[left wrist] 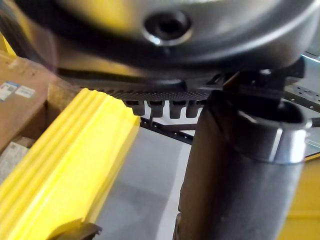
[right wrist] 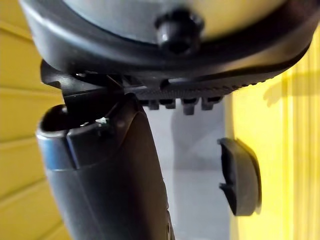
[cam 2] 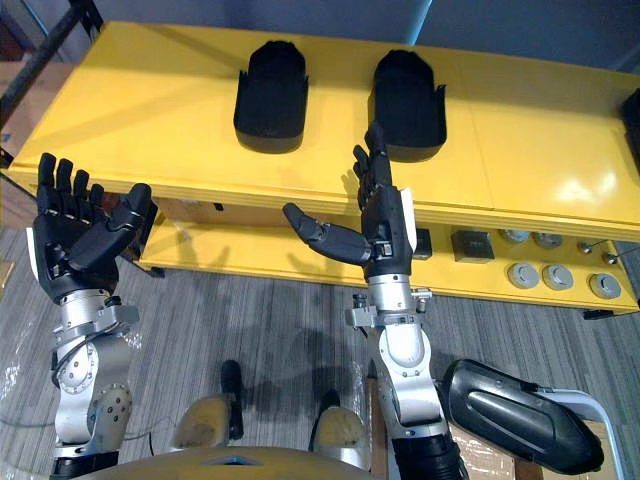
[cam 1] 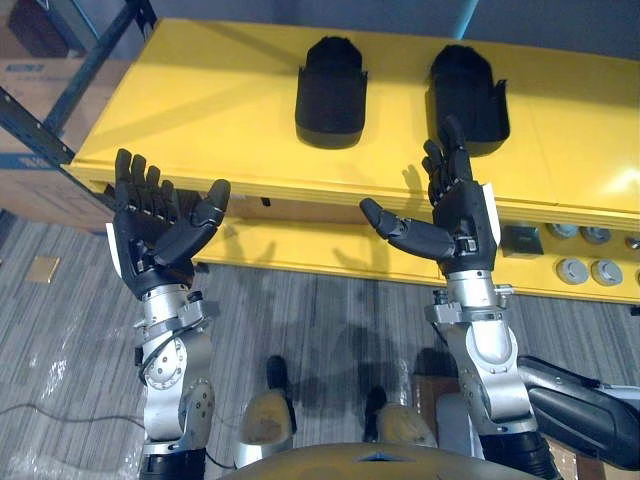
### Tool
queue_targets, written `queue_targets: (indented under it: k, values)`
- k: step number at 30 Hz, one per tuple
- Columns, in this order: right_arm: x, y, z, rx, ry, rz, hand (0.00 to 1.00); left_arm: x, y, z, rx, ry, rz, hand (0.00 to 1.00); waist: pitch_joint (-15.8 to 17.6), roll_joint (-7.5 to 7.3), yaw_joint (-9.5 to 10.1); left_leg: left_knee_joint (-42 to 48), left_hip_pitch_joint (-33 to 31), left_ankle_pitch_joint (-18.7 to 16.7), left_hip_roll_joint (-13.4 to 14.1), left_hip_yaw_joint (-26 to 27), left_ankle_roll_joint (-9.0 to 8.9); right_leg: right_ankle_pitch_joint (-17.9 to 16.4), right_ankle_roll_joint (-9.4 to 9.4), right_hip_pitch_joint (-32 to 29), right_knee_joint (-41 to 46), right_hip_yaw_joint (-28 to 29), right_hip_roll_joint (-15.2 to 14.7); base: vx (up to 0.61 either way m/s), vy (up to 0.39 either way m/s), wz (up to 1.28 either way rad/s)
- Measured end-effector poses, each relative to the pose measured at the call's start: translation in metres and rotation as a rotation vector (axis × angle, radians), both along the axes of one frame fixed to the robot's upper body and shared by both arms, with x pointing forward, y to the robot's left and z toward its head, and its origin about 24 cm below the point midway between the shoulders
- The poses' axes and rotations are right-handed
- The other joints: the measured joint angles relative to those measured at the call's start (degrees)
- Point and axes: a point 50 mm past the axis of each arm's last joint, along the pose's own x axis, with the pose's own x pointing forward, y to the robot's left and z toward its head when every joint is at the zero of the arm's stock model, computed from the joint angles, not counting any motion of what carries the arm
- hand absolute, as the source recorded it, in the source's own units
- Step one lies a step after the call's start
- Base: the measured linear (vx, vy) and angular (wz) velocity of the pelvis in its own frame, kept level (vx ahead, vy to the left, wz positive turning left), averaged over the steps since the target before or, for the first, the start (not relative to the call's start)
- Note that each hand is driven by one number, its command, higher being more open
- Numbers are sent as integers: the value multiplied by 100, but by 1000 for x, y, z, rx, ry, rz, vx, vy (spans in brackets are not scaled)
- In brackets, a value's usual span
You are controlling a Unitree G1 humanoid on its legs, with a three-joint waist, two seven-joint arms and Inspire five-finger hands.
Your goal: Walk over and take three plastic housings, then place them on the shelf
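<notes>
Two black plastic housings lie side by side on the yellow shelf top point(cam 1: 200, 100): the left housing point(cam 1: 331, 93) and the right housing point(cam 1: 469, 92). A third black housing point(cam 2: 520, 418) lies low at my right, by the right arm. My left hand point(cam 1: 155, 225) is raised in front of the shelf's front edge, fingers straight, thumb out, holding nothing. My right hand point(cam 1: 455, 215) stands upright just below the right housing, fingers straight and empty. One housing point(right wrist: 240, 176) shows past the right hand in the right wrist view.
A lower yellow shelf level point(cam 1: 300, 250) holds a small grey box point(cam 1: 521, 240) and several round grey metal parts point(cam 1: 590, 270) at the right. Cardboard boxes point(cam 1: 30, 70) and a dark blue rack post point(cam 1: 90, 60) stand at the left. Grey carpet point(cam 1: 330, 330) lies below.
</notes>
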Motion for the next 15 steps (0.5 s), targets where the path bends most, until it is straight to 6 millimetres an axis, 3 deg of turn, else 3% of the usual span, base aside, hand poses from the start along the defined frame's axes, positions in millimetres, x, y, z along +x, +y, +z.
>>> queue_targets:
  k: [6,10,15]
  values:
    - [-22,-40,-33,71,203,-300,100,0,-19,-5,5,-4,-149,100,-260,19,-223,-352,390,-3,17,613,-15,243,18,-50,-324,595,55,-9,39,-51]
    - [-56,-75,-54,80,311,-509,100,2,-32,-6,-12,0,-221,100,-362,3,-696,-357,447,-119,36,1426,-23,581,71,-459,-555,1497,123,1,59,-111]
    - [-86,-102,-61,91,352,-642,100,5,-47,-6,-8,16,-264,100,-485,-33,-1099,431,514,-964,139,1549,-118,913,185,-735,-753,2852,330,40,24,-148]
